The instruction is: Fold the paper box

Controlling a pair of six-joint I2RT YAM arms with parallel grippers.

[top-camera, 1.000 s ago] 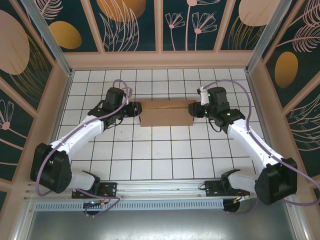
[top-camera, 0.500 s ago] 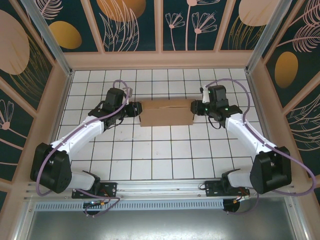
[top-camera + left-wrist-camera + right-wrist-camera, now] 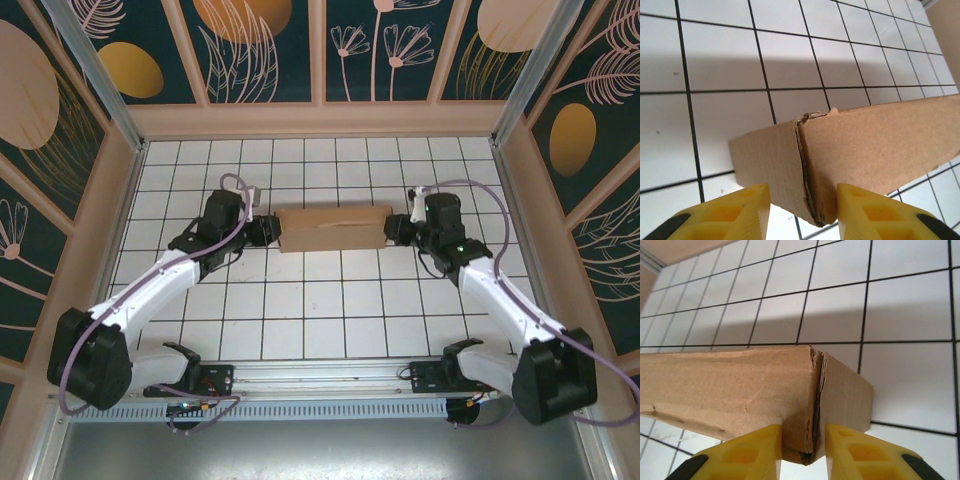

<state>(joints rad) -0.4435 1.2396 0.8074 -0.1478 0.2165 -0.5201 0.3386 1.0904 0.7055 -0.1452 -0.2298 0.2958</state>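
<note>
Paper box [image 3: 333, 228] now looks narrower (tipped up).

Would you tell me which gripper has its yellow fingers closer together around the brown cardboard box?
The right gripper: its yellow fingers pinch a corner of the brown cardboard box, while the left gripper spreads wider.

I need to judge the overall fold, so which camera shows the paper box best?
Top external: the whole paper box sits between the left hand and right hand. The left wrist view gives a close look at one end corner between its yellow fingers; the right wrist view, the other end.
</note>
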